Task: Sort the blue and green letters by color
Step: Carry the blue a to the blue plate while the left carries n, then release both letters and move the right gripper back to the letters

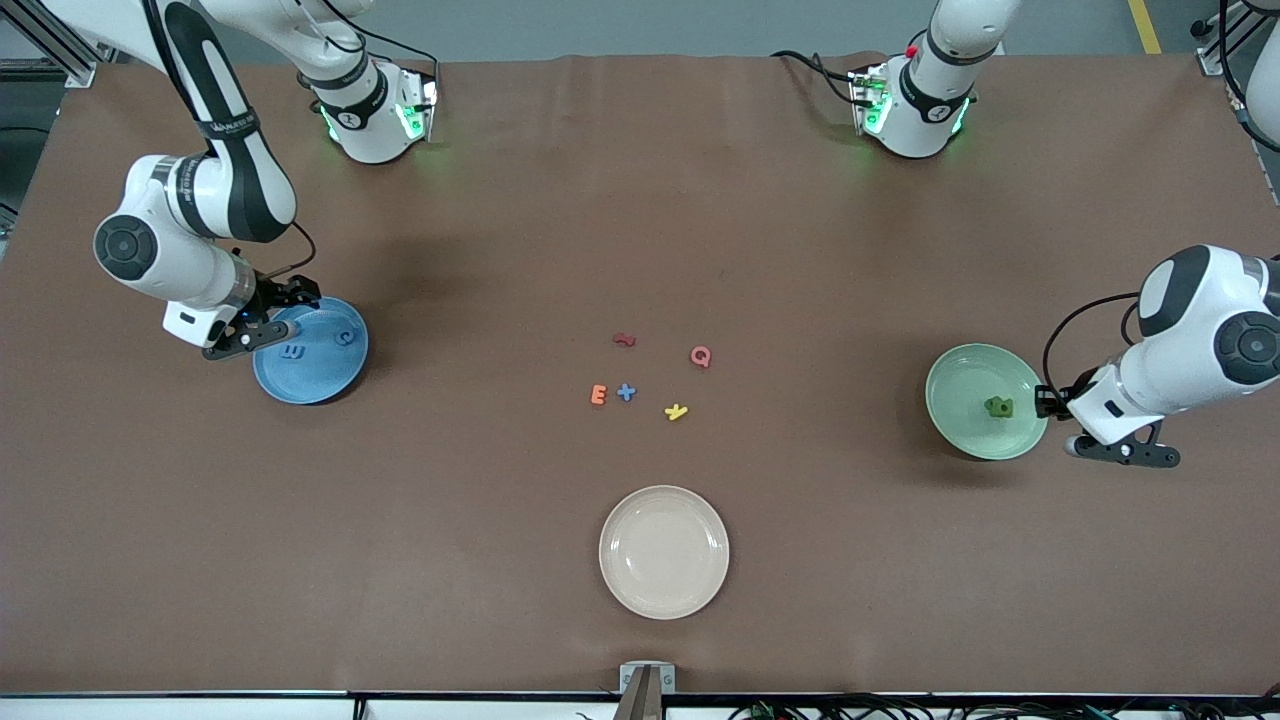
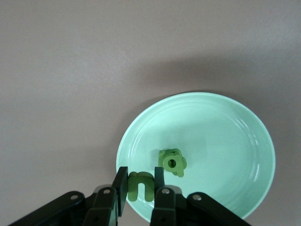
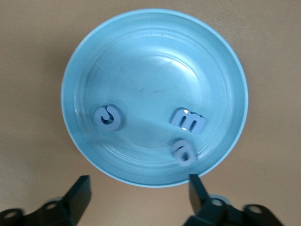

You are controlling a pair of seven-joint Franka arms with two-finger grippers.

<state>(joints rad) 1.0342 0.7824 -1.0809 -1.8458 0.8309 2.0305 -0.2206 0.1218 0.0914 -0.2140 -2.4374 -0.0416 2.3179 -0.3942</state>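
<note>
Our right arm bends low at its end of the table, its right tool [image 1: 262, 322] hanging with fingers [image 3: 81, 194] spread wide and bare. Our left arm reaches in from its end, the left tool [image 2: 140, 184] clamped tight, fingers pinching a small green letter [image 2: 140, 186].

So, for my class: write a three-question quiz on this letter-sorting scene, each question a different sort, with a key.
1. True or false: the left gripper is empty.
2. How many blue letters lie in the blue plate?
3. Multiple choice: which blue piece still lies on the table between the plates? A) the blue plus B) a blue star C) a blue ring

Key:
1. False. It is shut on a green letter over the rim of the green plate.
2. Three: the blue C, the blue m and the blue a. The right gripper stands open over the plate's rim.
3. A, beside the orange E.
</note>
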